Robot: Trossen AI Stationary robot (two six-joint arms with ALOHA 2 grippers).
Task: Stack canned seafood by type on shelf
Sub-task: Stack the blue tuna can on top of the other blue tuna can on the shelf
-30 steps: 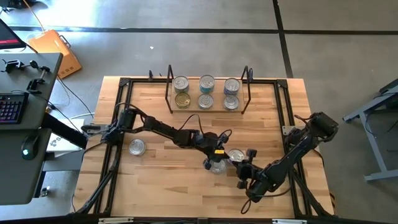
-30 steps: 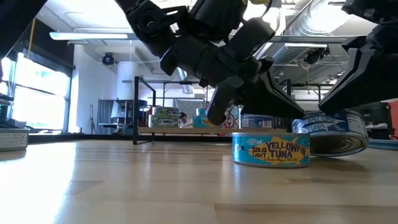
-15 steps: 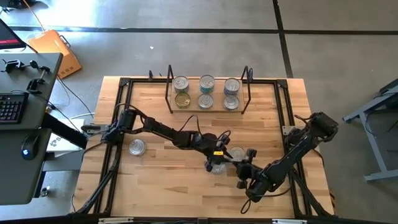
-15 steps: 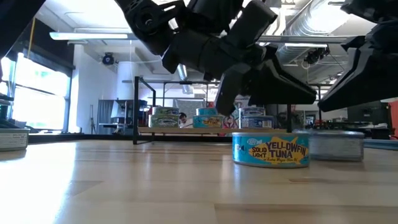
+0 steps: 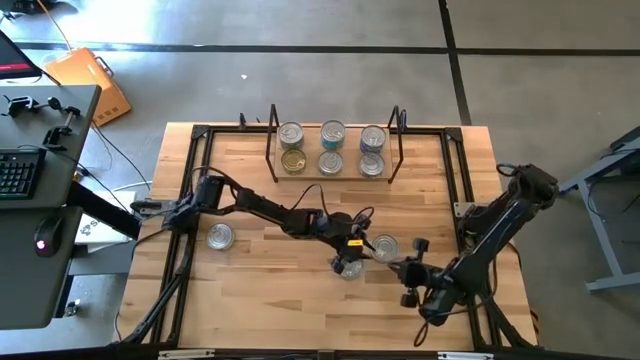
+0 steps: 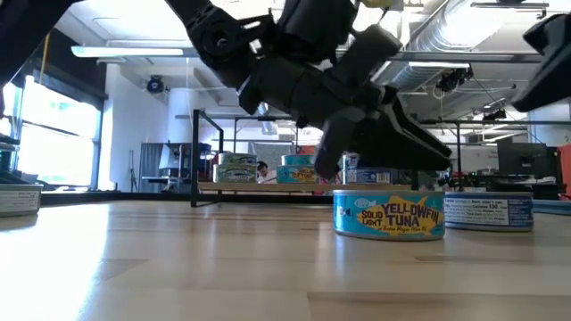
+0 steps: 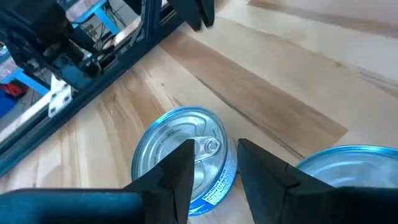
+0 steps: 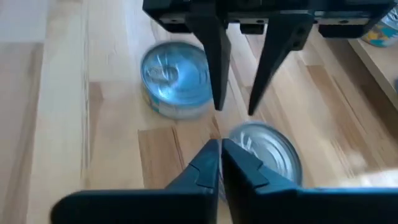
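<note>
The left arm reaches from the desk's (image 5: 250, 300) left edge toward mid-desk, its left end effector (image 5: 358, 252) angled down above the tuna can (image 5: 349, 266), fingers (image 7: 180, 171) slightly spread with nothing between them. A second can (image 5: 383, 247) stands just beside the tuna can, on its right. The right arm folds along the desk's right side; the right end effector (image 5: 411, 271) sits right of the second can, fingers (image 8: 208, 163) pressed together, holding nothing. A third can (image 5: 220, 237) lies well left of the tuna can. The shelf (image 5: 333, 150), at the desk's far edge, carries six cans (image 5: 332, 133) in three columns. Beyond the desk are a concrete floor and a computer workstation (image 5: 30, 180).
</note>
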